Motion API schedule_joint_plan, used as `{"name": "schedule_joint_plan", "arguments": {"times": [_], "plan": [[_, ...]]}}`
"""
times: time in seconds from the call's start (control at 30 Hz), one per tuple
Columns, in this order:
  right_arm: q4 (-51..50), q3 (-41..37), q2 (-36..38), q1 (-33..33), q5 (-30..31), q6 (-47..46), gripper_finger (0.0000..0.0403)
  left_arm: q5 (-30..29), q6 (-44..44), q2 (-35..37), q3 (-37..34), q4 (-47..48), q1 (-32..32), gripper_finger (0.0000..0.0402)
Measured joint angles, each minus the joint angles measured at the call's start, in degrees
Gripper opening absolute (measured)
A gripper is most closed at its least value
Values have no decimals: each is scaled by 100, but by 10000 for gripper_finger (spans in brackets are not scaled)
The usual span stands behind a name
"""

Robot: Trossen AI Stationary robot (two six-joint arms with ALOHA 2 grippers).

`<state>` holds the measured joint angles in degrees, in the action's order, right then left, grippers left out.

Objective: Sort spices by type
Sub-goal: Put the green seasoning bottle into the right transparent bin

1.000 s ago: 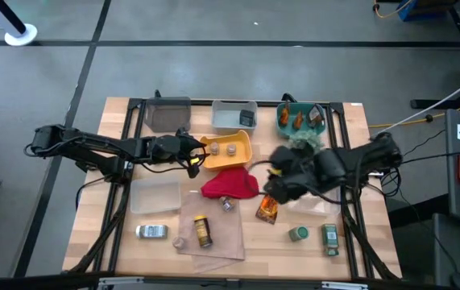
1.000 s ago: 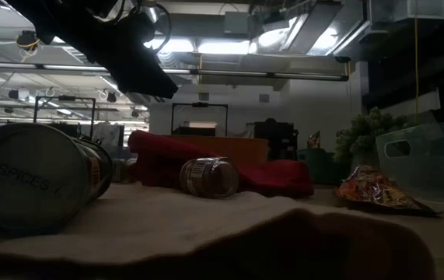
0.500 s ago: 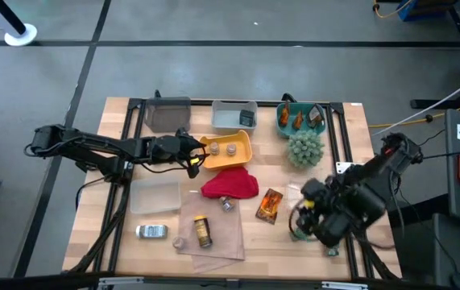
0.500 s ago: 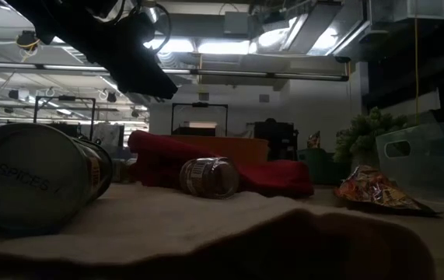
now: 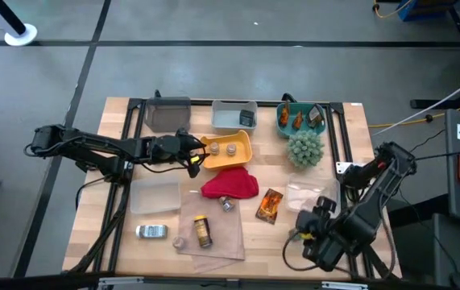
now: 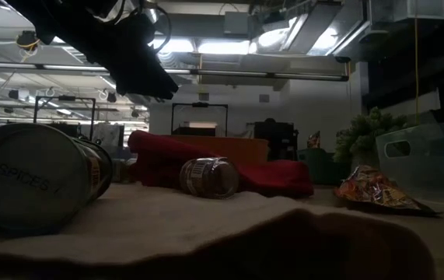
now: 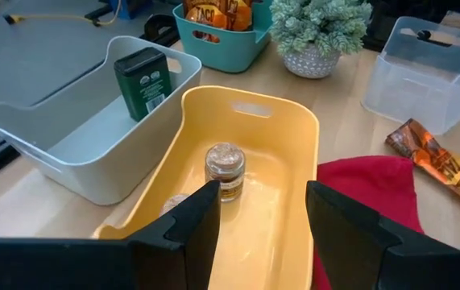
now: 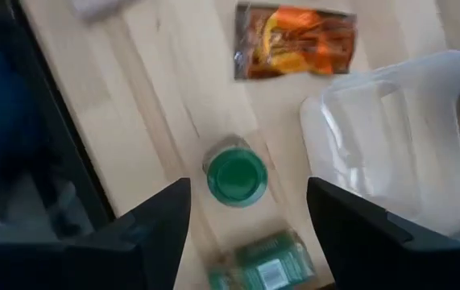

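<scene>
My right gripper [image 8: 248,197] hangs open, pointing down above an upright green-lidded jar [image 8: 236,175] near the table's near right corner; in the high view the gripper [image 5: 302,240] hides that jar. A second green-lidded jar [image 8: 266,270] lies beside the first. An orange-brown foil sachet [image 8: 294,40] lies flat on the wood. My left gripper [image 7: 258,234] stands open over the yellow bin [image 7: 294,145], which holds two tan-topped pots [image 7: 224,165]. A dark tin [image 7: 142,76] stands in the white bin [image 7: 44,129].
A teal bin [image 5: 300,119] with sachets, a fuzzy green plant [image 5: 304,149] and a clear container [image 5: 310,197] are at the right. A red cloth [image 5: 230,185], a small jar [image 5: 227,205], a yellow-capped brown bottle [image 5: 203,231] and a silver-capped jar [image 5: 151,232] lie mid-table and near left.
My right gripper has swung from beside the red cloth and plant toward the table's near right corner, sinking, turning about and tipping to point down over the green-lidded jars. It has stayed open.
</scene>
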<state>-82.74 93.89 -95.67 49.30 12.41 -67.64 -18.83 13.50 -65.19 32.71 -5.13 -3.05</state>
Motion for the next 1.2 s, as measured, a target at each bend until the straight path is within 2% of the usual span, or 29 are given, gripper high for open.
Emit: {"name": "schedule_joint_plan", "arguments": {"times": [0.17, 0.37, 0.77, 1.2], "plan": [[-3, 0, -322, 33, -7, 1166, 248, 0, 233, 0, 0, 0, 0, 172], [4, 0, -507, 22, -110, 1702, 248, 0, 297, 0, 0, 1, 0, 172], [265, -25, -526, 20, -161, 1864, 248, 0, 341, 0, 0, 2, 1, 172], [392, -711, -532, -22, -428, 1913, 248, 0, 433, 0, 0, 2, 0, 172]]}}
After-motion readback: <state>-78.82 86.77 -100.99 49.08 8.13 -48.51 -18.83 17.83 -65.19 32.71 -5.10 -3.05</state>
